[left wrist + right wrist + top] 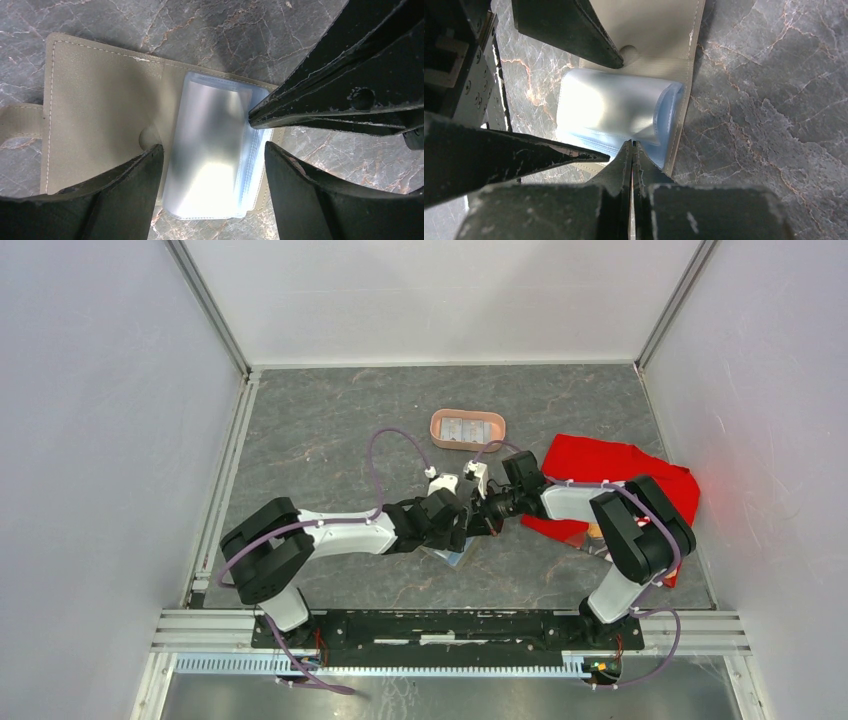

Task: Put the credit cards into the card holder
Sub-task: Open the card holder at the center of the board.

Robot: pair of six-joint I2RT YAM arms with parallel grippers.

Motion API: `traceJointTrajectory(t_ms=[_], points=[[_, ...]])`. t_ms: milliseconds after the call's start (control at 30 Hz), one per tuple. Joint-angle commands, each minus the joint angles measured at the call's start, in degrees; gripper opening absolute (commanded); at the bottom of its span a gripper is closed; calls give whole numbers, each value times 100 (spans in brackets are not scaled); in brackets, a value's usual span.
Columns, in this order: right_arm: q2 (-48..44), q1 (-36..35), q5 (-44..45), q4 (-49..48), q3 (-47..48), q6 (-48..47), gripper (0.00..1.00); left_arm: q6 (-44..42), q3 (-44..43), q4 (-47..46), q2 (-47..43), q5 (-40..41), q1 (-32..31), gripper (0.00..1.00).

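Holder [100, 110] lay open on surface [250, 30], sleeves [205, 120] bulging. Left tool [212, 147] spread astride them; right tool [631, 146] pressed together at their edge. Cards [466, 427] sat in tray [437, 432]. Risk — sleeves could slip free, holder skidding.

Left arm [340, 530] and right arm [575, 502] bend inward, meeting centrally. Left gripper [212, 150]: jaws spread wide, pointing down. Right gripper [631, 147]: jaws pressed together, tip beside the left's.

Tray [467, 447] contents blurry, perhaps cards [467, 429].
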State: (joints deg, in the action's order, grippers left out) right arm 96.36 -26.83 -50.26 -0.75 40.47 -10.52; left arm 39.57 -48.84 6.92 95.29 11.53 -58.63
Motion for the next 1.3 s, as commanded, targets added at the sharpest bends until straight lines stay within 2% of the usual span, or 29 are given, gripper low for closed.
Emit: traceJointTrajectory(t_ms=[0, 200, 400, 700, 1033, 1167, 1267], points=[[120, 7, 139, -166, 137, 129, 0, 130, 167, 580, 786, -339, -102, 80], [112, 12, 88, -179, 145, 156, 0, 130, -42, 788, 1017, -267, -130, 74], [111, 16, -16, -154, 180, 165, 0, 138, -136, 879, 1154, -248, -181, 74], [108, 27, -36, -118, 213, 156, 0, -35, 100, 445, 1084, -650, -280, 78], [34, 110, -345, -70, 285, 105, 0, -89, 173, 550, 1289, -551, -339, 79], [-134, 127, -648, -52, 354, 69, 3, -22, 153, 690, 1414, -339, -359, 76], [-350, 210, -855, -39, 396, 51, 4, -11, 173, 728, 1481, -235, -364, 68]])
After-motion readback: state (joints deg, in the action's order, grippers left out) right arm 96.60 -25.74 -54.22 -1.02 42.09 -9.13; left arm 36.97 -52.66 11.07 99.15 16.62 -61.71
